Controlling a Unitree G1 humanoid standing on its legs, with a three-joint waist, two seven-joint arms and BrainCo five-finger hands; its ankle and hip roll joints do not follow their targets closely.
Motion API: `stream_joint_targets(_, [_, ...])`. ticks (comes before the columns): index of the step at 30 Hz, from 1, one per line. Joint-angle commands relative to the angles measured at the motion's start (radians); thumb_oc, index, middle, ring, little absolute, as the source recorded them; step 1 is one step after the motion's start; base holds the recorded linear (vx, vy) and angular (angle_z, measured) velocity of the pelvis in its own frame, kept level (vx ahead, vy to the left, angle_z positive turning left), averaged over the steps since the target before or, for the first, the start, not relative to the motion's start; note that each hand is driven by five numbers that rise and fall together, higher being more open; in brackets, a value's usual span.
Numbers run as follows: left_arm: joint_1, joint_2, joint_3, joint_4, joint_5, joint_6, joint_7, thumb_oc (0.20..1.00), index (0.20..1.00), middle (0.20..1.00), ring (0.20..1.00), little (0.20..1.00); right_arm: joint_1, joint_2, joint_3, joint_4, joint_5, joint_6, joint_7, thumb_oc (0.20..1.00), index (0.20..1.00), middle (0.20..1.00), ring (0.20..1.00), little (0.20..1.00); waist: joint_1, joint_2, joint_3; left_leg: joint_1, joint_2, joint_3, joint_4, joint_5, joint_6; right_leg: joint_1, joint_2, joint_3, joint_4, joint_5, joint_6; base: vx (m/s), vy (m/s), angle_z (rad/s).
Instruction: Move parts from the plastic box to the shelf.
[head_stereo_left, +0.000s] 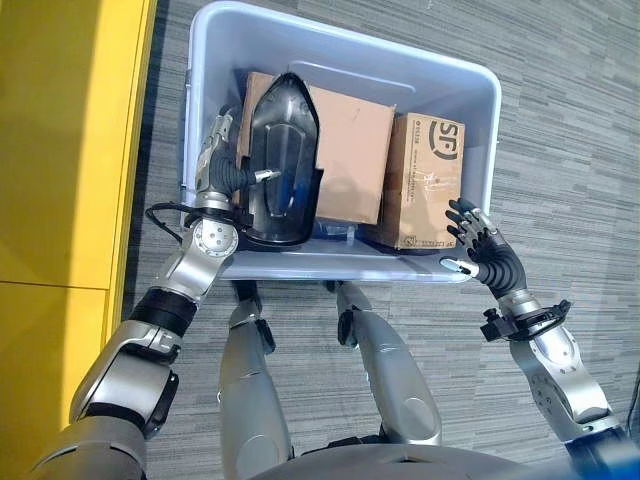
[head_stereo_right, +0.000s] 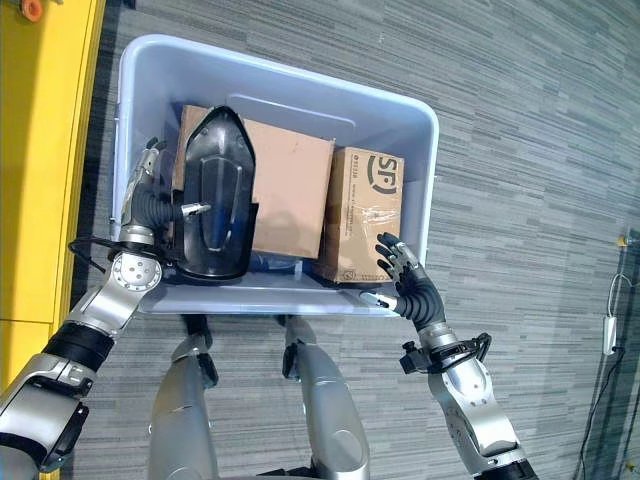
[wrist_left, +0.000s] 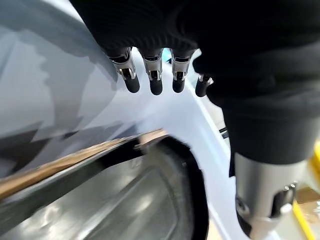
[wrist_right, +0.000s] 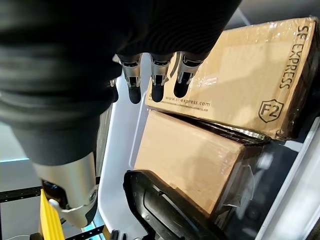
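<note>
Seen from above: one pale grey plastic box (head_stereo_left: 470, 95) on grey striped carpet (head_stereo_left: 570, 150), w/ a yellow surface (head_stereo_left: 60, 140) along the robot's left. Inside the box, counted: one black glossy moulded part (head_stereo_left: 280, 160), teardrop-shaped, and two cardboard boxes, a larger plain one (head_stereo_left: 350, 150) in the middle and a smaller printed one (head_stereo_left: 425, 180) to its right. The black part's long axis runs from the near wall toward the far wall, narrow pointed end away from the robot, broad rounded end by the near rim; it leans against the larger cardboard box and covers that box's left portion. Something bluish (head_stereo_left: 335, 232) sits low betw. the black part and the smaller box, too hidden to identify. Left hand (head_stereo_left: 215, 165) is down inside the box betw. the left wall and the black part; in its wrist view the fingers (wrist_left: 152, 80) hang straight in a row, apart from the black part's rim (wrist_left: 170, 150), holding nothing; the thumb is hard to make out there. Right hand (head_stereo_left: 475, 240) is at the box's near right corner, fingers spread and relaxed just beside the smaller cardboard box, thumb near the rim; whether any tip touches the cardboard can't be told. In the right wrist view the fingertips (wrist_right: 157, 82) point at the printed box's edge, not closed on anything.
</note>
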Motion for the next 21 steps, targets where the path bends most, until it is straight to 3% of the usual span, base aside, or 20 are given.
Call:
stream_joint_targets(1, [0.010, -0.021, 0.024, -0.010, 0.059, -0.049, 0.023, 1.000, 1.000, 1.000, 1.000, 1.000, 0.042, -0.060, -0.052, -0.047, 0.040, -0.060, 0.004, 1.000, 1.000, 1.000, 1.000, 1.000, 0.009, 0.042, -0.048, 0.022, 0.046, -0.054, -0.031, -0.013, -0.017, 0.058, -0.111, 0.021, 0.049, 0.026, 0.145, 0.00, 0.000, 0.00])
stream_joint_targets(10, [-0.014, -0.042, 0.000, 0.053, 0.057, -0.038, 0.024, 1.000, 1.000, 1.000, 1.000, 1.000, 0.037, -0.067, -0.039, -0.056, 0.037, -0.058, 0.005, 1.000, 1.000, 1.000, 1.000, 1.000, 0.002, 0.036, -0.044, 0.010, 0.046, -0.051, -0.023, -0.014, -0.016, 0.049, -0.109, 0.026, 0.049, 0.031, 0.144, 0.00, 0.000, 0.00])
stream_joint_targets(21, [-0.038, -0.087, -0.016, 0.269, -0.034, -0.024, 0.023, 1.000, 1.000, 1.000, 1.000, 1.000, 0.040, -0.084, -0.029, -0.061, 0.039, -0.059, 0.009, 1.000, 1.000, 1.000, 1.000, 1.000, -0.017, 0.028, -0.051, -0.022, 0.051, -0.054, -0.007, -0.010, -0.014, 0.011, -0.102, 0.028, 0.066, 0.035, 0.140, 0.00, 0.000, 0.00])
